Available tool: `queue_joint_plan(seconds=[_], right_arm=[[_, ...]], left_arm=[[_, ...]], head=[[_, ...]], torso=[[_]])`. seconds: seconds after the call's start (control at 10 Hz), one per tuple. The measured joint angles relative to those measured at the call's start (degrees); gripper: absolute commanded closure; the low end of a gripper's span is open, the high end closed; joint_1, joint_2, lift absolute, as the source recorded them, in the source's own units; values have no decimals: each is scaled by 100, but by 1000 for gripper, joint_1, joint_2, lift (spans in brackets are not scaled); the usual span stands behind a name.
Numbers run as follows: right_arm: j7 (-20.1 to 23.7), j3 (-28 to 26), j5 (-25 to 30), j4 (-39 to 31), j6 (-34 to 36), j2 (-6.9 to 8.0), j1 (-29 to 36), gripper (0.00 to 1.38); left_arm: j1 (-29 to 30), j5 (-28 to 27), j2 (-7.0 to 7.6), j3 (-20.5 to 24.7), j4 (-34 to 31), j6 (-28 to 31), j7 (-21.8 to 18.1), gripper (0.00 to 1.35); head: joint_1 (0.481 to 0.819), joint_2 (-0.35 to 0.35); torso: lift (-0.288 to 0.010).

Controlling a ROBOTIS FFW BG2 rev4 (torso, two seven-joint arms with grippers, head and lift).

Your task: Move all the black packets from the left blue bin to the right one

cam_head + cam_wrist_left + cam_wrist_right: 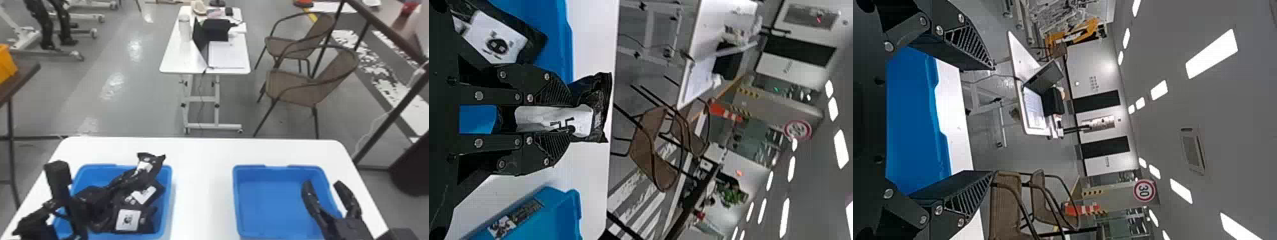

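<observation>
My left gripper (pixel 128 179) is over the left blue bin (pixel 169 191), shut on a black packet (pixel 147 166) whose crumpled end juts past the fingertips, above the bin's back right part. In the left wrist view, that packet (pixel 584 121) with its white label is squeezed between the two fingers of the left gripper (pixel 568 121). More black packets (pixel 127 220) with white labels lie in the left bin. My right gripper (pixel 324 185) stands open over the right side of the right blue bin (pixel 268 204), which holds no packets. Nothing is between the right gripper's (pixel 992 120) fingers.
Both bins stand on a white table (pixel 202 191) with a bare strip between them. Beyond it are a smaller white table (pixel 178 60) carrying a laptop and two brown chairs (pixel 297 89). A dark table with an orange container (pixel 6 63) is at far left.
</observation>
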Motion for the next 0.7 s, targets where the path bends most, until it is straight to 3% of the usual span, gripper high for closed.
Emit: queue_joint_plan(seconds=[0.2, 0.3, 0.4, 0.5, 0.7], right_arm=[[214, 332, -565, 55, 39, 0, -179, 292], [291, 642, -1014, 101, 65, 0, -305, 292], [395, 984, -1477, 159, 120, 0, -484, 292], [572, 1288, -1930, 273, 200, 0, -712, 292], [1127, 1458, -2245, 494, 576, 0, -1189, 292]], left_arm=[[-349, -752, -76, -456, 265, -1017, -607, 981], [-721, -943, -125, -710, 716, -1561, -973, 981], [-1164, -825, -163, -1021, 1388, -2264, -1353, 981], [-1563, -636, -176, -1383, 1883, -2621, -1490, 981], [-2200, -238, -211, -2102, 2556, -2627, -1765, 981]], head=[[695, -84], [695, -87], [695, -86], [695, -81], [695, -91]], torso=[[0], [0], [0], [0], [0]])
